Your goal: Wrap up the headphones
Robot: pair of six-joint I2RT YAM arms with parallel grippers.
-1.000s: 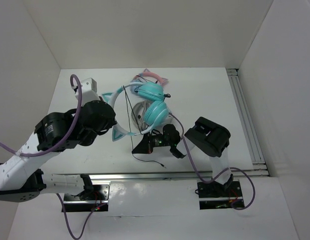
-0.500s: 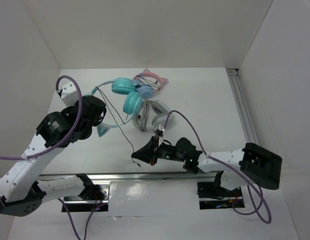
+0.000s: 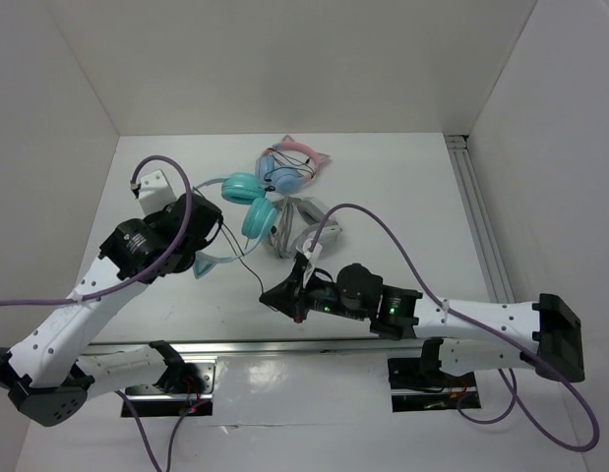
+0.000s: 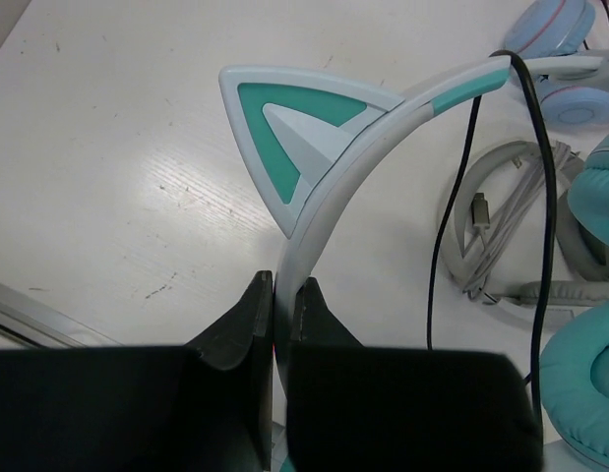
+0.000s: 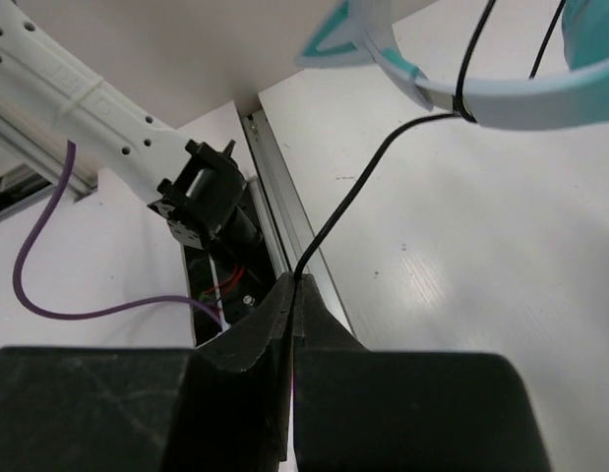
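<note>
The teal headphones [image 3: 247, 203] hang well above the table at left of centre, their ear cups [image 4: 591, 393] side by side. My left gripper [image 3: 208, 254] [image 4: 281, 285] is shut on their white headband [image 4: 329, 202], just below a teal cat ear [image 4: 284, 138]. From the headband the thin black cable [image 3: 248, 265] [image 5: 373, 167] runs in a slack curve to my right gripper [image 3: 274, 294] [image 5: 294, 280], which is shut on it near the table's front edge. A loop of the cable [image 4: 545, 197] crosses the headband beside the cups.
Grey-white plain headphones [image 3: 302, 224] [image 4: 501, 221] lie right of the teal pair, with blue-and-pink cat-ear headphones [image 3: 292, 162] [image 4: 560, 34] behind them. A metal rail [image 3: 486, 236] lines the table's right edge, and another [image 5: 284, 197] runs along the front edge by the arm bases.
My left gripper has carried the headphones leftward and slightly nearer. My right arm has risen along the front edge, its gripper still pinching the cable at about the same spot.
</note>
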